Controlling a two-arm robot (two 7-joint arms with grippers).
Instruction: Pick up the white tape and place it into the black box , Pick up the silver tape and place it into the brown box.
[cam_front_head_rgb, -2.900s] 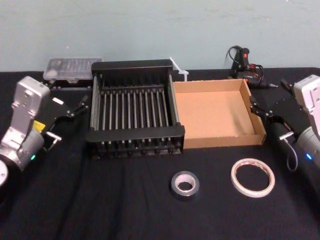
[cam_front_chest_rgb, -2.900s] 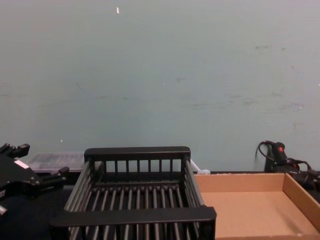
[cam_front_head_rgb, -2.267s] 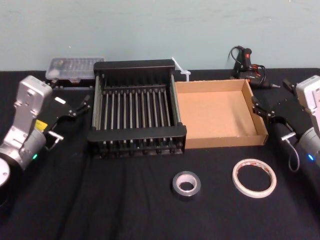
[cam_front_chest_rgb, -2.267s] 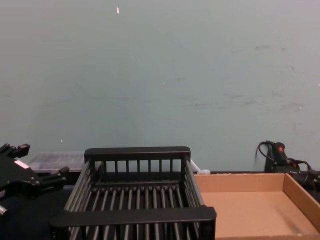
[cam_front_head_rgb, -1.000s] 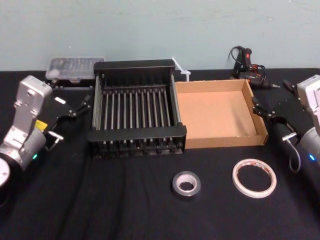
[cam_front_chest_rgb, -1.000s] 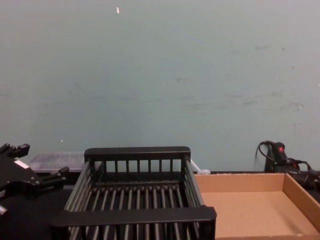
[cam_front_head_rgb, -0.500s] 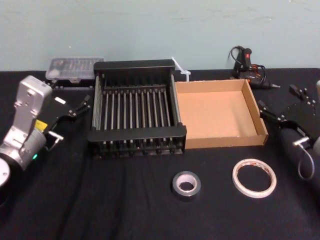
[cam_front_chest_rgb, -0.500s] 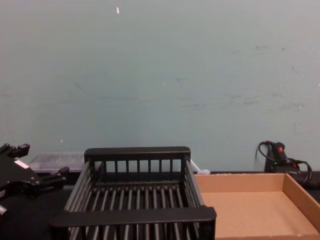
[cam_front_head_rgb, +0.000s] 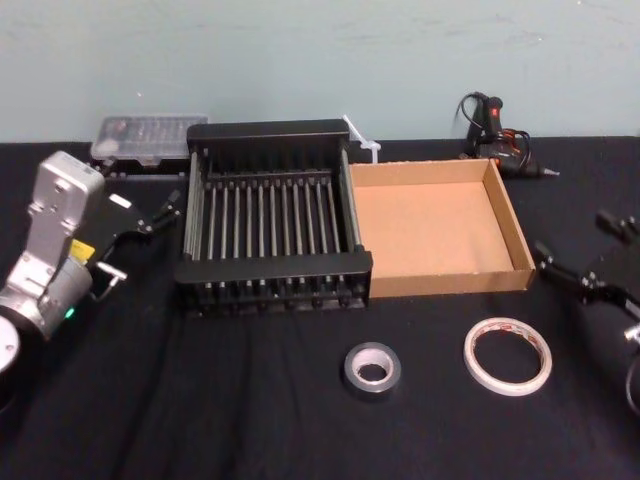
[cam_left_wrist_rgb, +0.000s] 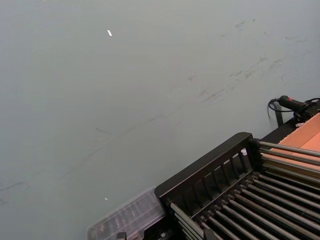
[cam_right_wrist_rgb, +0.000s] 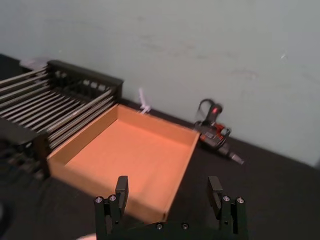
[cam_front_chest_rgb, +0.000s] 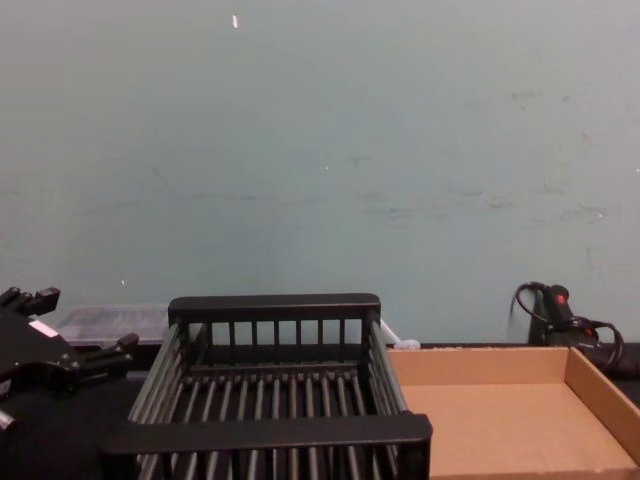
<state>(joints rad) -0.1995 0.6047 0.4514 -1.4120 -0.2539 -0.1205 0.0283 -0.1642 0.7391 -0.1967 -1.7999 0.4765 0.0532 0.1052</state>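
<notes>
Right gripper (cam_front_head_rgb: 572, 235) is held raised, right of brown box (cam_front_head_rgb: 430, 225), beyond white tape (cam_front_head_rgb: 507, 355); spread wide, nothing gripped. Left gripper (cam_front_head_rgb: 160, 212) is parked left of black box (cam_front_head_rgb: 270, 268), parted, empty.

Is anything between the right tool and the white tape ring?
Nothing visible: only bare black cloth lies between the open right tool and the white tape. The left tool rests beside the black box.

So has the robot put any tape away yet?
Not yet. Done: nothing; the black box and brown box are both empty. In hand: nothing; the right hand is open beside the brown box, the left hand parked, open, beside the black box. Still to do: both the white tape and silver tape, lying on the table in front.
</notes>
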